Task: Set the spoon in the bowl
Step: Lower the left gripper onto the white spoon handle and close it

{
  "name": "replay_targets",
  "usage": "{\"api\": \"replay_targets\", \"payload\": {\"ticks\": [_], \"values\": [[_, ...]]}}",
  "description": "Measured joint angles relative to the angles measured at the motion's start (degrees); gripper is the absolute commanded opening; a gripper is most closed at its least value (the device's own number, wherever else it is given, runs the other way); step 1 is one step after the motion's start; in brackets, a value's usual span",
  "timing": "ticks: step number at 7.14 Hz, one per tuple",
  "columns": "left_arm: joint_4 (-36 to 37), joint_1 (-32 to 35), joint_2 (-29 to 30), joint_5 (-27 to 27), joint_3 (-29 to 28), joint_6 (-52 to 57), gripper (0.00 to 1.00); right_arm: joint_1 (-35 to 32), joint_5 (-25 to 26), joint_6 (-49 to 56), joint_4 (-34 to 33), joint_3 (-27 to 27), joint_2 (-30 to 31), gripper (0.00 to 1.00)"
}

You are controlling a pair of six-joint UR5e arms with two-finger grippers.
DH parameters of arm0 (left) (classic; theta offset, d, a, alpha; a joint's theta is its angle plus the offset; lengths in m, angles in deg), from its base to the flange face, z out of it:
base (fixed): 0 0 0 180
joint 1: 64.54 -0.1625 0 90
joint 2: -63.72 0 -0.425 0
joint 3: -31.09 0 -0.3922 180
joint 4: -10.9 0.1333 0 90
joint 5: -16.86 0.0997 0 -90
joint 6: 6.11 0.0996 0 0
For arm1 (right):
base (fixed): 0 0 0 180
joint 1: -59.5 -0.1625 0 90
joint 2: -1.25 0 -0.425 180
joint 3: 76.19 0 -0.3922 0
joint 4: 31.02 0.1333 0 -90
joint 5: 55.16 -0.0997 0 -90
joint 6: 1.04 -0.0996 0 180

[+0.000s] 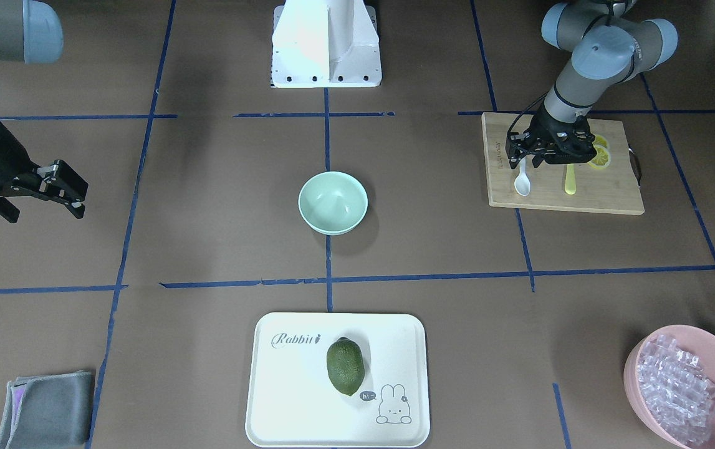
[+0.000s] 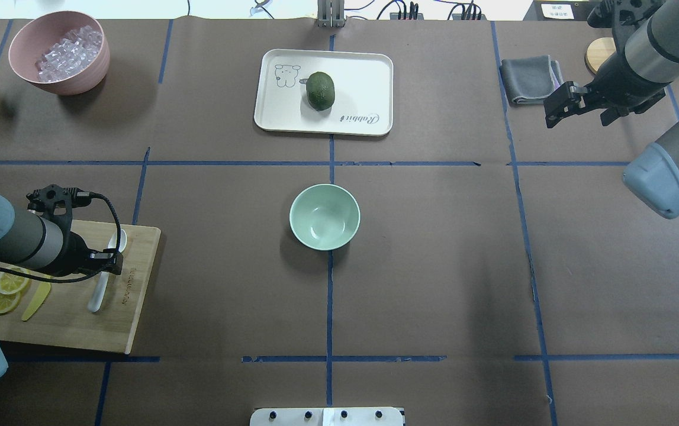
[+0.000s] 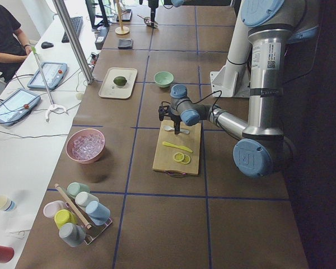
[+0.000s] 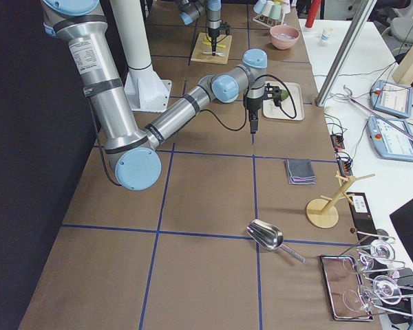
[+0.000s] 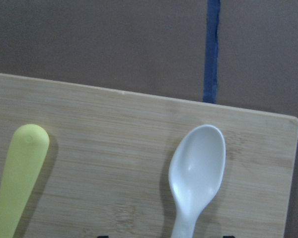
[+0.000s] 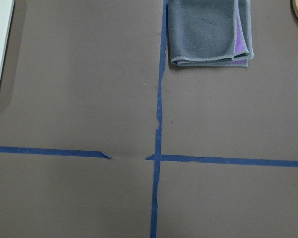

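White plastic spoon (image 5: pixel 197 168) is lying by the bamboo cutting board's (image 5: pixel 114 148) corner; left arm (image 2: pixel 13 239) is angling down, left gripper (image 1: pixel 524 161) closing, jaws straddling its handle.

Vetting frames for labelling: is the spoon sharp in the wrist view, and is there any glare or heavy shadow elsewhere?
Left wrist view: the spoon is sharp enough, with a soft shadow on its left and no glare. Front-facing view: the white robot base is blown out. Overhead view: the bowl casts only a soft shadow.
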Motion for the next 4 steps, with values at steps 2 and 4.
{"api": "replay_targets", "payload": {"ticks": [2, 4], "values": [[0.01, 0.0, -0.06, 0.06, 0.03, -0.05, 0.15, 0.05, 0.02, 0.0, 0.02, 0.02, 0.11, 1.0], [0.03, 0.0, -0.07, 0.06, 0.16, -0.19, 0.03, 0.08, 0.08, 0.0, 0.08, 0.06, 0.18, 1.0]]}}
